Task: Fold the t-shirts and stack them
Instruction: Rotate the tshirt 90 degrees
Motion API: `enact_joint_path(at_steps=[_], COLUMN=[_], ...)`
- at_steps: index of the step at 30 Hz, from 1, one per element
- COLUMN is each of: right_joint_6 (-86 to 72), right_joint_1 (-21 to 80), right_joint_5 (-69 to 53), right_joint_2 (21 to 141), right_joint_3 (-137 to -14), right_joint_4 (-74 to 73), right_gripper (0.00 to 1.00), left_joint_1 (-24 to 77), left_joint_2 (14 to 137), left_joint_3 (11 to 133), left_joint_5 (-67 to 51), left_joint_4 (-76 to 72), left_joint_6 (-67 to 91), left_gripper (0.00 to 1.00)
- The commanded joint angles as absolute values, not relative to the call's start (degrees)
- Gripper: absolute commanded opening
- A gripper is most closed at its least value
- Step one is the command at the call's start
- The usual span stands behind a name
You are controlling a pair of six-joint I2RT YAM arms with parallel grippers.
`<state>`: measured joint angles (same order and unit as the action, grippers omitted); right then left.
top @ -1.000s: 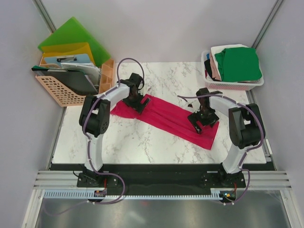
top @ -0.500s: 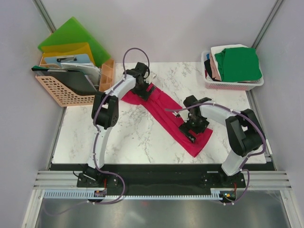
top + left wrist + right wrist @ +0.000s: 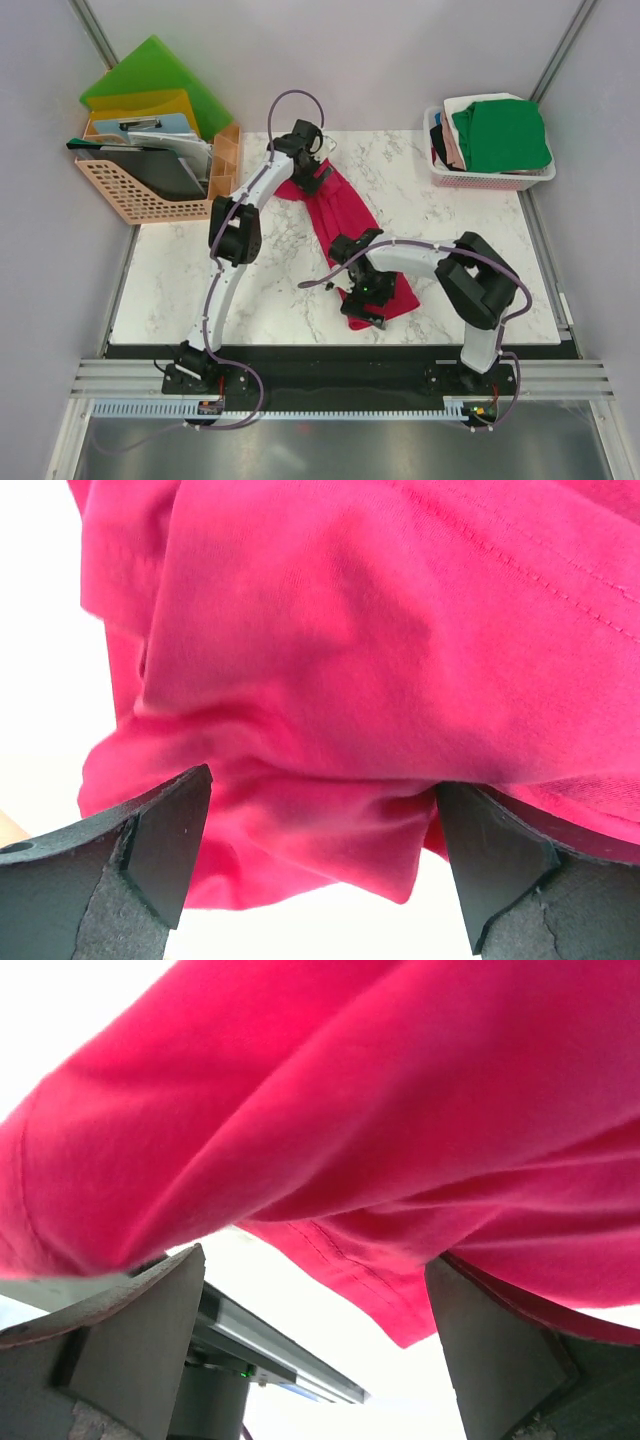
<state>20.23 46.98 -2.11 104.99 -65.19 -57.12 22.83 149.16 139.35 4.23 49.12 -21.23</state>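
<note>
— Where are we on the folding?

— Early, I'd say. I've got one crimson shirt out on the table, folded into a long narrow band but not yet into a packet. There is no stack on the marble. The rest are heaped in the basket at the far right corner, a green shirt on top, so nearly all the work is left.

— And your grip?

— My left gripper is at the band's far end. On its wrist camera the fingers are wide open around a bunched fold of the cloth, not pinching it. My right gripper is at the near end. The cloth lies across its fingertips with the hem drooping between them, and that end isn't pinched either.

— What changed in the last second?

— The band has swung round. A second ago it lay almost crosswise, left to right over the middle of the table. Now it runs from far centre down towards me. My left arm has reached out to the far edge, and my right has swept in to the near centre, carrying its end along
</note>
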Motion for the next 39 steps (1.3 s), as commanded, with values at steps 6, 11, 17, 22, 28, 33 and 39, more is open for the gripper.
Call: enact_joint_path(at_steps=[6,11,17,22,28,33,39], right_joint_6=[16.8,17.4,18.5,19.7,21.0,23.1,25.5], right_joint_1=[56.4,60.7,63.5,64.1,67.1,66.9,62.9], right_joint_5=[-10.5,-13.5,-17.1,-19.1,-17.4,-14.2,-13.0], right_joint_2=[113.7,116.4,118.0,115.2,103.2,96.9,92.0], right_joint_3=[-77.9,-80.8,-86.8,-92.1,-97.0,-95.8,-89.8], right_joint_4=[-54.8,-54.6,-55.5,-60.3,-67.1,-68.5,-65.8], right_gripper=[0.98,0.98,0.98,0.98,0.98,0.98,0.98], left_joint_1=[25.1,25.6,28.1,28.0,27.6,27.6,25.5], left_joint_2=[152.6,152.0,151.7,151.4,144.4,132.2,120.1], left_joint_3=[139.7,140.8,139.6,138.3,136.9,135.1,129.6], left_joint_5=[6.5,5.5,5.6,7.4,5.8,7.7,13.1], left_joint_4=[48.2,45.8,45.7,44.9,43.8,42.0,39.3], left_joint_6=[-24.2,-25.4,-26.5,-26.3,-24.5,-26.4,-31.1], left_gripper=[1.00,1.00,1.00,1.00,1.00,1.00,1.00])
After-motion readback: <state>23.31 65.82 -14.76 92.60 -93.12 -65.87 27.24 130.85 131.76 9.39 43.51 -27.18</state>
